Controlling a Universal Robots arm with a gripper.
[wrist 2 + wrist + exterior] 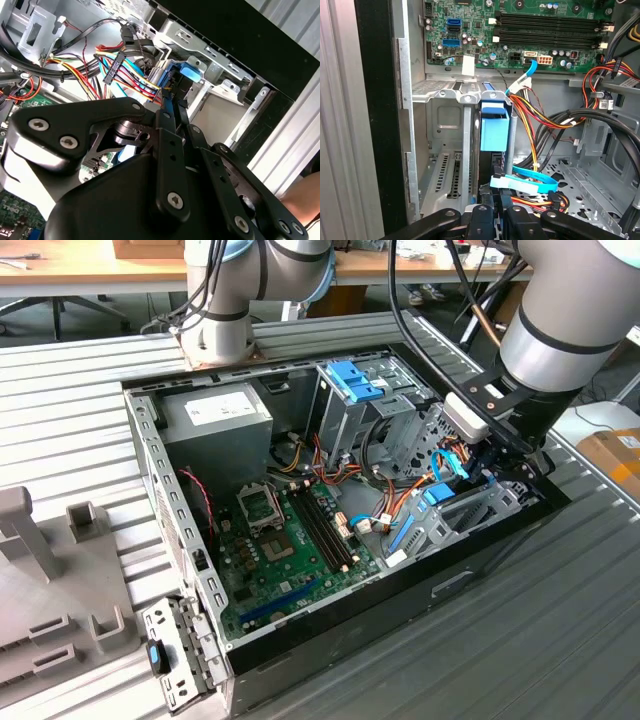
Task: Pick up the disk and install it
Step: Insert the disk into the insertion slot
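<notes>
disk (495, 131), thin, blue plastic edging

Nothing here can really be read. The white sticker (222, 410) on top of the grey power-supply box (215, 430) carries a few lines of dark print, but from where the exterior view looks they are only smudges. The green motherboard (470, 30) has tiny white markings beside its sockets and chips in the first wrist view, and none of them resolve into letters or numbers. A small white tag (468, 65) at the board's edge looks blank.
</notes>
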